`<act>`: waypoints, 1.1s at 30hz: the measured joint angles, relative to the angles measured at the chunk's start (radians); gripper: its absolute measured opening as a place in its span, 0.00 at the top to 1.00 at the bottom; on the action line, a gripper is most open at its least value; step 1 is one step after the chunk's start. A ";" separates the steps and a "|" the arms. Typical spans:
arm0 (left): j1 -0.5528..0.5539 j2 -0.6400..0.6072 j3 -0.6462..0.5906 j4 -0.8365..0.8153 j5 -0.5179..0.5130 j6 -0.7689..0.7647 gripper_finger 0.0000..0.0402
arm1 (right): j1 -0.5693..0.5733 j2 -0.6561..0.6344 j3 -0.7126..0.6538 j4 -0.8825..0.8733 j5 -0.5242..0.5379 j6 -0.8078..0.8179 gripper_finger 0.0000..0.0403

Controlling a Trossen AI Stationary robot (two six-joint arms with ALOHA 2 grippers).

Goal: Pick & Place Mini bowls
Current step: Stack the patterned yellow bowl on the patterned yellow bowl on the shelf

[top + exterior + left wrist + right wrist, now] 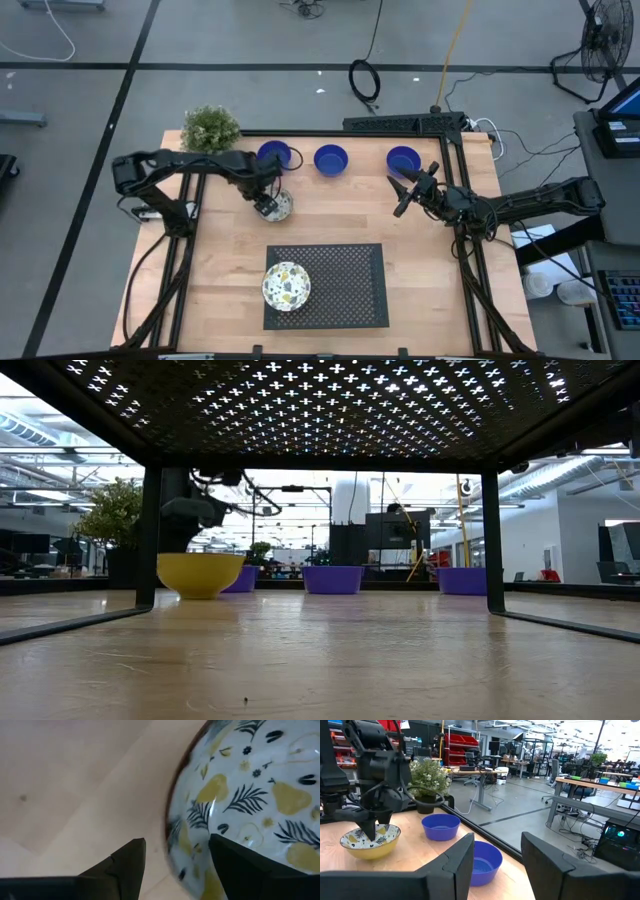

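Note:
My left gripper (266, 207) (177, 840) is open and points down over the near rim of a floral bowl (281, 205) (370, 840), white inside and yellow outside, which stands on the wooden table. One finger is outside the rim and one is over the inside, with a gap on each side. A second floral bowl (287, 287) sits on the black perforated rack. Three blue bowls (273, 155) (330, 160) (403, 160) stand in a row along the far edge. My right gripper (396, 196) (497, 837) hovers open just near the right-hand blue bowl.
A potted plant (210, 128) stands at the far left corner, beside the left blue bowl. The black perforated rack (340, 285) takes up the near middle of the table. A black frame rail (405, 123) runs along the far right edge.

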 joint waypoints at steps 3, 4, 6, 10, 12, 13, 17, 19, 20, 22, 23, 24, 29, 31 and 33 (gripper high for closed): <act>0.000 0.013 0.002 -0.008 -0.001 0.000 0.44 | 0.000 0.000 0.000 0.000 0.000 0.000 0.62; 0.000 0.014 0.007 -0.015 0.001 -0.001 0.44 | 0.000 0.000 0.000 0.000 0.000 0.000 0.62; 0.000 0.016 0.027 -0.035 -0.002 -0.001 0.44 | 0.000 0.000 0.000 0.001 0.001 0.000 0.62; -0.007 0.015 0.081 -0.049 -0.010 0.006 0.44 | 0.000 0.000 0.000 0.000 0.002 0.000 0.62; -0.011 0.015 0.109 -0.048 -0.011 0.024 0.44 | 0.000 0.000 0.000 0.000 0.002 0.000 0.62; -0.013 0.015 0.120 -0.049 -0.013 0.030 0.44 | 0.000 0.000 0.000 0.000 0.002 0.000 0.62; -0.023 0.015 0.138 -0.050 -0.027 0.038 0.44 | 0.000 0.000 0.000 -0.004 0.002 0.000 0.62; -0.026 0.015 0.138 -0.061 -0.039 0.038 0.44 | 0.000 0.000 0.000 -0.008 0.002 0.000 0.62; -0.025 0.015 0.138 -0.067 -0.042 0.038 0.44 | 0.000 0.000 0.000 -0.008 0.002 0.000 0.62; -0.025 0.015 0.138 -0.073 -0.045 0.038 0.44 | 0.000 0.000 0.000 -0.008 0.002 0.000 0.62; -0.025 0.015 0.138 -0.077 -0.045 0.038 0.44 | 0.000 0.000 0.000 -0.008 0.002 0.000 0.62; -0.025 0.015 0.138 -0.081 -0.045 0.038 0.44 | 0.000 0.000 0.000 -0.008 0.002 -0.001 0.62; -0.024 0.015 0.138 -0.082 -0.046 0.016 0.44 | 0.000 0.000 0.000 -0.008 0.001 0.000 0.62; -0.024 0.015 0.138 -0.081 -0.047 -0.004 0.44 | 0.000 0.000 0.000 -0.008 0.001 0.000 0.62; -0.024 0.015 0.138 -0.080 -0.058 -0.024 0.44 | 0.000 0.000 0.000 -0.008 0.001 0.000 0.62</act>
